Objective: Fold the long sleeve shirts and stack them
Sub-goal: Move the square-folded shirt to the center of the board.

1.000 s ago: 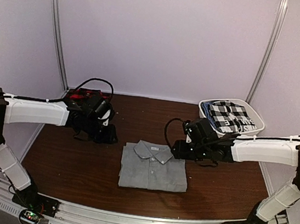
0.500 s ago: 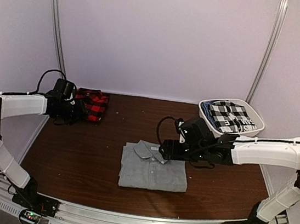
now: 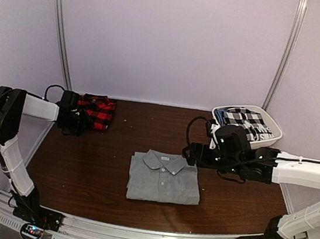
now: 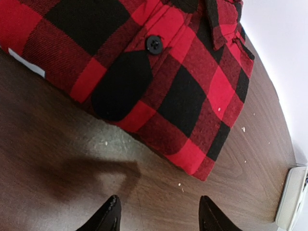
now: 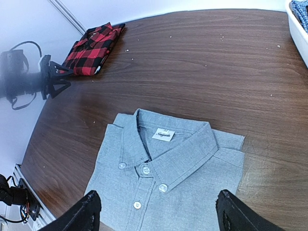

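The plain light grey long sleeve shirt [image 3: 164, 180] lies folded, collar away from me, at the table's middle. In the right wrist view the grey shirt [image 5: 168, 168] fills the space below my right gripper [image 5: 161, 211], which is open and holds nothing. From above, the right gripper [image 3: 193, 154] hangs just off the collar's right end. The red-and-black plaid shirt [image 3: 97, 111] lies folded at the far left. My left gripper [image 3: 81, 123] stands open beside its near edge, over bare wood. In the left wrist view the plaid shirt [image 4: 144, 62] lies ahead of the open left gripper [image 4: 159, 214], apart from it.
A white basket [image 3: 272, 127] holding black-and-white checked cloth [image 3: 243, 122] stands at the back right, close behind my right arm. Metal frame posts [image 3: 61, 30] rise at both back corners. The table's left edge runs under the left arm.
The left arm swung back to the far left beside the plaid shirt and its jaws opened. The right gripper drew back rightward off the grey collar and opened wider.
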`<state>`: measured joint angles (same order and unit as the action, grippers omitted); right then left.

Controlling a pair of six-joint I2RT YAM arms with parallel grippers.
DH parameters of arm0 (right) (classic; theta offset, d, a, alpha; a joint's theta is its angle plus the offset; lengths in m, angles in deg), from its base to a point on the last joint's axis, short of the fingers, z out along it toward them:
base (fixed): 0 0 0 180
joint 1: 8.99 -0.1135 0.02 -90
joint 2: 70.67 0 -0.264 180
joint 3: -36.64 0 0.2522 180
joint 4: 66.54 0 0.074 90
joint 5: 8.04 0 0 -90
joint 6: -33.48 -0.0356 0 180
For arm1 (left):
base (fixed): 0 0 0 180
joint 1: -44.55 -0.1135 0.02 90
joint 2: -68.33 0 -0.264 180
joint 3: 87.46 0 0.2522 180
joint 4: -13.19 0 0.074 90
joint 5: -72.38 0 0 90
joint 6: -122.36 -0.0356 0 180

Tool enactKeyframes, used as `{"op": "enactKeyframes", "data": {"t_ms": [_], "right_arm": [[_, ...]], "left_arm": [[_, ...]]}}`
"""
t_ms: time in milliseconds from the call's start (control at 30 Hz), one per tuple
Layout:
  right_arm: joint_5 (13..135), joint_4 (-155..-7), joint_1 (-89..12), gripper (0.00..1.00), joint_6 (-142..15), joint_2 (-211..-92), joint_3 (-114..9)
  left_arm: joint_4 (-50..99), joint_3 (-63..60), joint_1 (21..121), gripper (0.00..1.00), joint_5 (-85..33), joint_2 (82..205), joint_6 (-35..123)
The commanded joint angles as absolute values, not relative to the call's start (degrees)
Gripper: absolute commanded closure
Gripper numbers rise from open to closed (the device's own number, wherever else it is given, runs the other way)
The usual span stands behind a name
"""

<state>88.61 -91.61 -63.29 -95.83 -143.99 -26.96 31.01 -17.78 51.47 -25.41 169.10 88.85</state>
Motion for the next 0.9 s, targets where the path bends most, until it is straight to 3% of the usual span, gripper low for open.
{"op": "enactKeyframes", "data": {"t_ms": [0, 367, 467, 700, 867], "right_arm": [[92.2, -93.0, -63.6, 0.17, -97.1, -141.0, -24.6], [94.2, -94.7, -63.5, 0.17, -97.8, -136.7, -21.8], [94.4, -94.8, -63.5, 0.17, -97.9, -136.1, -21.2], [94.5, -94.8, -63.5, 0.17, -98.1, -135.4, -20.5], [94.1, -93.8, -63.4, 0.16, -98.1, -135.4, -19.9]], "left_arm": [[22.1, -16.7, 50.5, 0.44, -27.4, 172.0, 92.1], [19.1, -13.4, 50.4, 0.55, -27.5, 178.5, 92.8], [18.7, -12.8, 50.4, 0.64, -27.5, 180.0, 92.4], [19.1, -12.4, 50.4, 0.98, -27.9, 180.9, 91.1], [19.4, -15.1, 50.7, 1.0, -28.9, 178.0, 91.1]]}}
